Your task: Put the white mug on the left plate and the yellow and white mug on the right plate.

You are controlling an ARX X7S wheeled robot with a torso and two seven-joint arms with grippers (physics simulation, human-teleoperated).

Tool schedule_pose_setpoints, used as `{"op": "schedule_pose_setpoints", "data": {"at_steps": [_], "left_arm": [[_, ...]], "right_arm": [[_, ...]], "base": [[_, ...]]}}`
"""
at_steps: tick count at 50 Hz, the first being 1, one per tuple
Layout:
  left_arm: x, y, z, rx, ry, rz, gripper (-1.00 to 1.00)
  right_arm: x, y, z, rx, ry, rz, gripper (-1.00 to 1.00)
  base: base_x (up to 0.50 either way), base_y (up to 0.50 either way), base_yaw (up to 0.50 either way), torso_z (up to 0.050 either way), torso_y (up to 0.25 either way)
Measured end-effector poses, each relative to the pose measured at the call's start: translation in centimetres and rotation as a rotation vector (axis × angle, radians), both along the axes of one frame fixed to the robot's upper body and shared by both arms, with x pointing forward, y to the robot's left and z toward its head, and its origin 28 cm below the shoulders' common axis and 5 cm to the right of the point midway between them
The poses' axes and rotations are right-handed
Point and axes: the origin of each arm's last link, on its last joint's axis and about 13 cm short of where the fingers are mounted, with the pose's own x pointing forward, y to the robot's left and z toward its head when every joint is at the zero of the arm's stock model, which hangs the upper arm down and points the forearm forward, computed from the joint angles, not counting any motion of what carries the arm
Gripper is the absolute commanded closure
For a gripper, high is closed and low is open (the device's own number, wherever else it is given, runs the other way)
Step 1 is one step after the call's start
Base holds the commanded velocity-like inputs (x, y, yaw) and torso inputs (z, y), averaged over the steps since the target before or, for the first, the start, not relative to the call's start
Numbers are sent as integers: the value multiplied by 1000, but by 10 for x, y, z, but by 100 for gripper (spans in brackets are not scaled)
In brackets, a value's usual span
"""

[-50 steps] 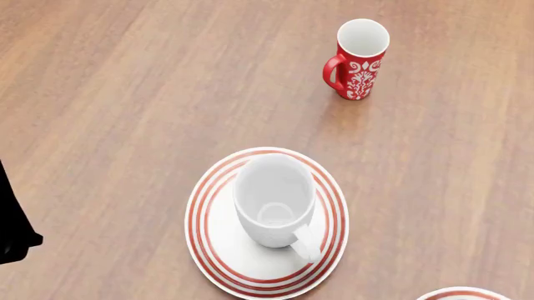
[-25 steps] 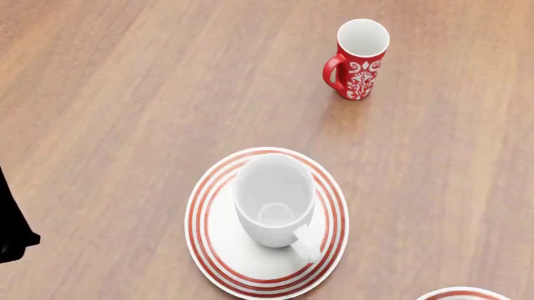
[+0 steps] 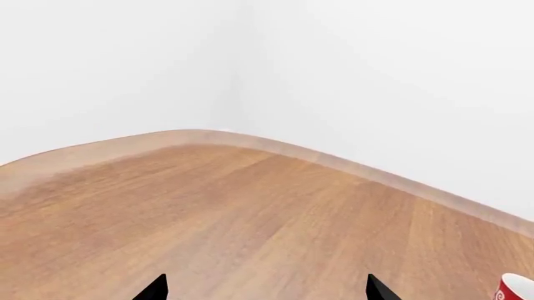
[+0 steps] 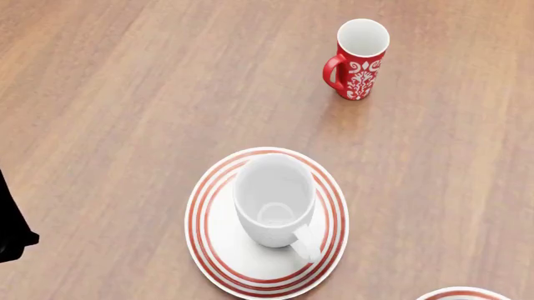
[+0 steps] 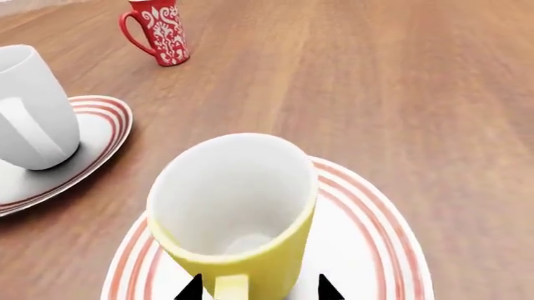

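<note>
- Nothing has shifted since the earlier frame.
- White mug (image 4: 276, 203) stands on the left plate (image 4: 209, 250), lower centre.
- Yellow and white mug (image 5: 237, 219) stands on the right plate (image 5: 376, 250).
- My right claw (image 5: 260, 289) is apart, straddling its handle.
- My left claw (image 3: 265, 289) is apart, empty.

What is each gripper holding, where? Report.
Nothing. The left gripper is open, empty; the right gripper is open astride the handle of the yellow and white mug.

Matte black, pointed fingertips (image 3: 156, 289) are seen on both grippers (plain, unmarked); a black arm segment (image 4: 12, 225) is glimpsed at the left.
</note>
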Motion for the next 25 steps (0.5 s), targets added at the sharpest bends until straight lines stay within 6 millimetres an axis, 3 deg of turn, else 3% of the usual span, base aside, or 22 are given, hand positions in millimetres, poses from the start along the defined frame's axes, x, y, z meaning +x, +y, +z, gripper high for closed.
{"op": "schedule_pose_setpoints", "data": {"at_steps": [25], "left_arm": [[1, 0, 0, -1, 1, 5, -100]], "right_arm": [[-17, -1, 20, -46, -164, -79, -100]], "base": [[0, 0, 0, 0, 0]]}}
